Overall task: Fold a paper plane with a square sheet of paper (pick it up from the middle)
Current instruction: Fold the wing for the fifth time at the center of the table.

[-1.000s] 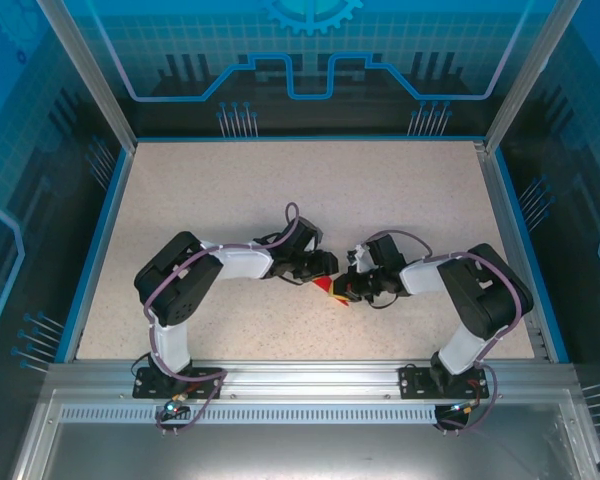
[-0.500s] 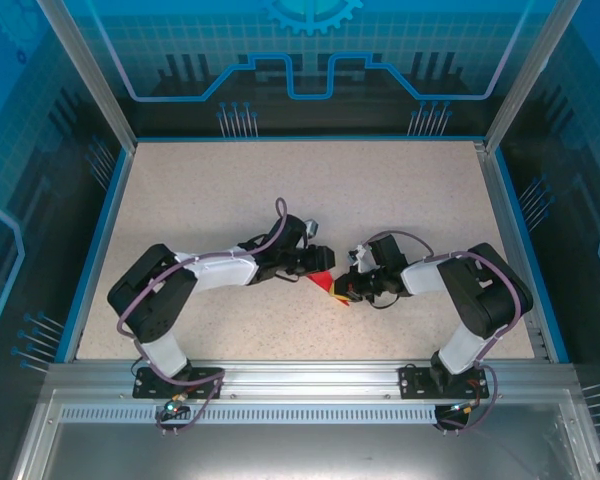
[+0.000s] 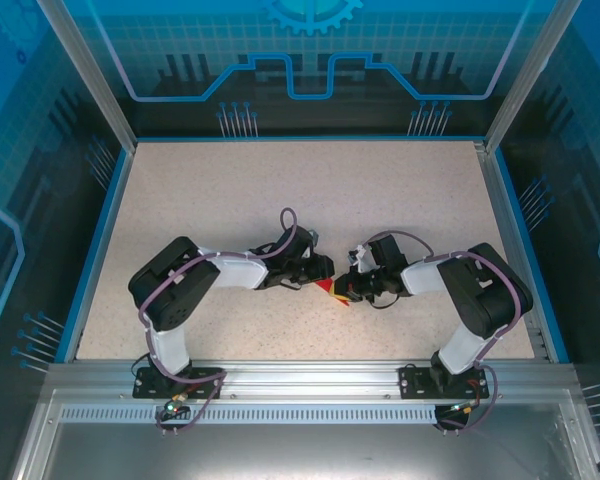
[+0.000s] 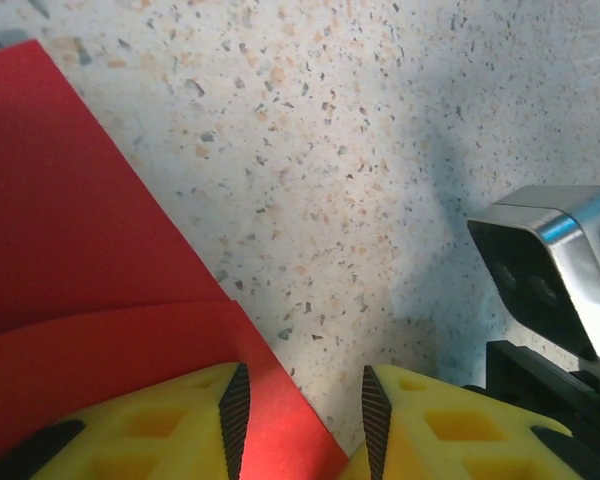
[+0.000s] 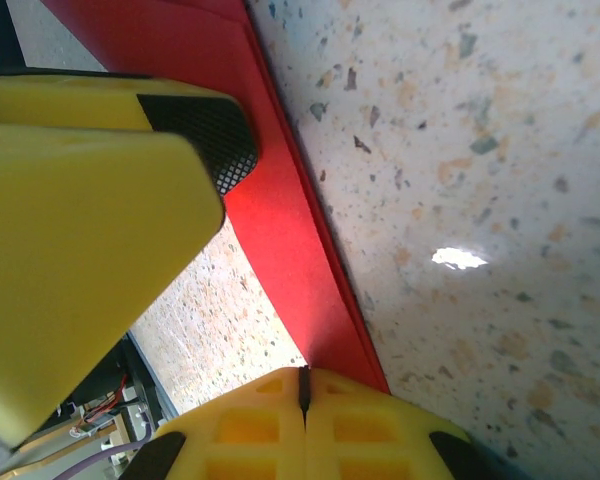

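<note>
Paper, look: red paper (image 3: 326, 287), plain bright red, already folded. The left wrist view (image 4: 80, 280) shows two overlapping layers with a crease line and one straight diagonal edge.
Paper, place: near the middle of the speckled table (image 3: 230, 190), directly between the two gripper tips.
Count: one paper, two grippers.
Right gripper (image 5: 303, 400): yellow fingers pressed together with the seam closed. A narrow red edge of the paper (image 5: 280, 220) runs into that seam and is pinched there.
Left gripper (image 4: 300, 420): fingers apart with a moderate gap. The paper's straight edge runs under the left-hand finger and across the gap. It appears clear of the other pad, so probably not clamped.
Left finger, from the right wrist: black ribbed pad (image 5: 215, 140) lies over the paper's face; cannot tell whether it touches.
</note>
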